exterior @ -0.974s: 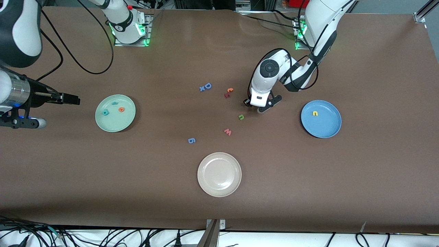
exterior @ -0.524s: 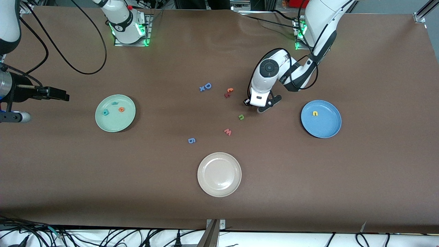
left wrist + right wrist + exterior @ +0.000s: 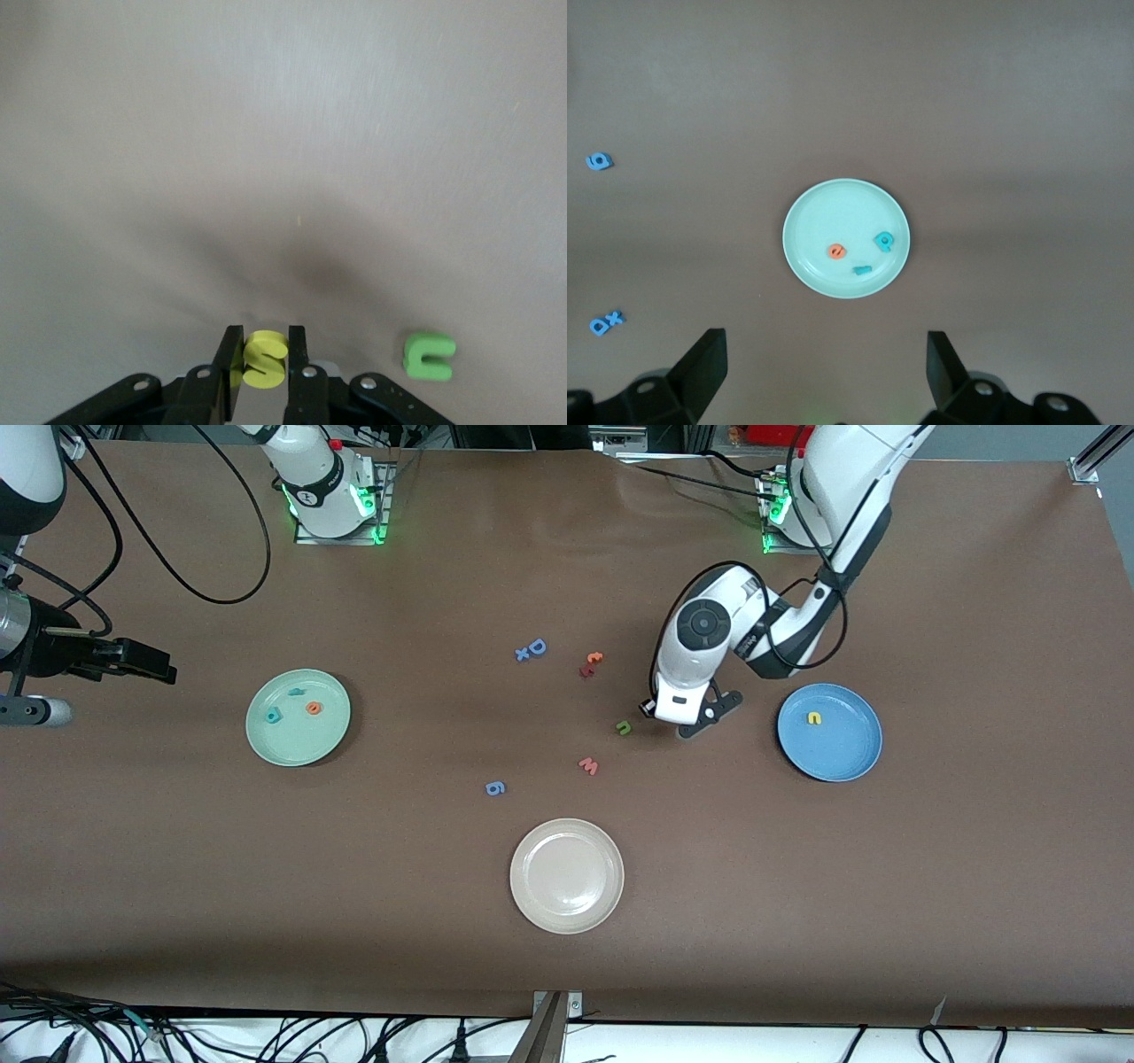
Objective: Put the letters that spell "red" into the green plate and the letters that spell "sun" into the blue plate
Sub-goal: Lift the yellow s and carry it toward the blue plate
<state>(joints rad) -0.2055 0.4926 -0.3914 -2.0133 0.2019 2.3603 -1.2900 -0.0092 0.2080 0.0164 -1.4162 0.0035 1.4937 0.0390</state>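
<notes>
beige plate [image 3: 566, 876]: nearest the front camera, mid-table, nothing in it.
blue g [image 3: 495, 787]: on the table, just farther than the beige plate, toward the right arm's end.
red w [image 3: 589, 765]: on the table between the blue g and the green n.
green n [image 3: 624, 728]: flat on the table, just beside the left hand, toward the right arm's end of it; also seen in the left wrist view [image 3: 429, 355].
left hand [image 3: 671, 715]: low over the table between the green n and the blue plate, fingers pinching the yellow s [image 3: 264, 358], which is flat, face up, between them. Whether the s touches the table I can't tell.
blue plate [image 3: 842, 757]: toward the left arm's end; yellow u [image 3: 814, 716] lies in it, in its farther half.
green plate [image 3: 288, 744]: toward the right arm's end; holds the orange e [image 3: 313, 708], teal d [image 3: 273, 715] and teal r [image 3: 297, 691], all apart from each other.
right hand [image 3: 146, 661]: up in the air over the table past the green plate at the right arm's end, fingers spread wide, holding nothing; arm waits.
orange-and-red pair [image 3: 591, 664]: on the table, farther than the green n, touching each other.
blue D and x [image 3: 531, 650]: farthest letters, side by side, beside the orange-and-red pair toward the right arm's end.
</notes>
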